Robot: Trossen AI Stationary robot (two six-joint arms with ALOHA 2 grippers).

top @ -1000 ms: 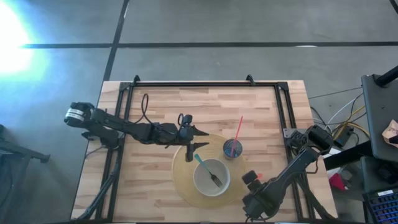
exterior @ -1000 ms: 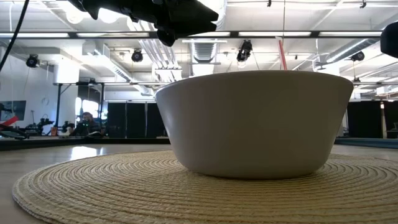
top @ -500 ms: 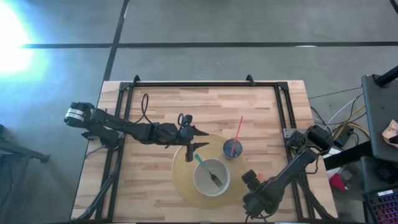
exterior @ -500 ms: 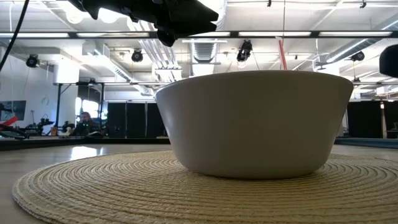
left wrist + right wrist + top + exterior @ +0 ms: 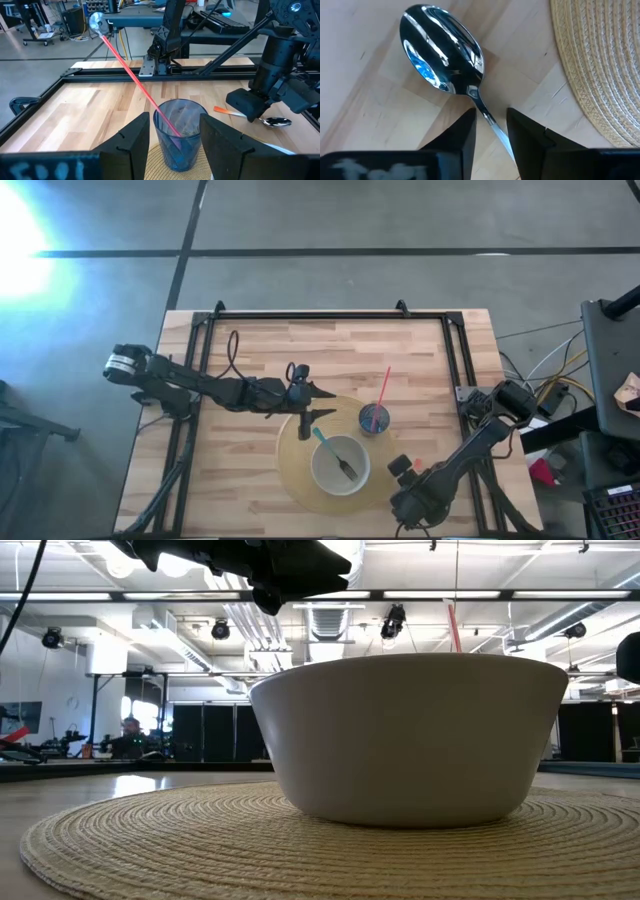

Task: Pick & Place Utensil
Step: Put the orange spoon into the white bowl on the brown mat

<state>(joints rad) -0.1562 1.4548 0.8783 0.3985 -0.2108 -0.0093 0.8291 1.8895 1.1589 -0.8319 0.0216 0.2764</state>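
Two fingers of the right gripper (image 5: 490,132) sit narrowly around the spoon (image 5: 442,55) handle beside the mat (image 5: 600,70), ready to pinch it for lifting.

Robotics lab or workshop: concrete floor (image 5: 330,220), exposed ceiling ducts (image 5: 245,625), equipment benches (image 5: 135,17) beyond.

On the wooden tabletop (image 5: 250,470), a white bowl (image 5: 340,465) holding a teal-handled fork (image 5: 334,454) sits on a round woven mat (image 5: 295,475), lower centre. A blue cup (image 5: 375,419) (red straw leaning) stands upper right of it. The left gripper (image 5: 312,402) hovers beside the mat's upper edge.
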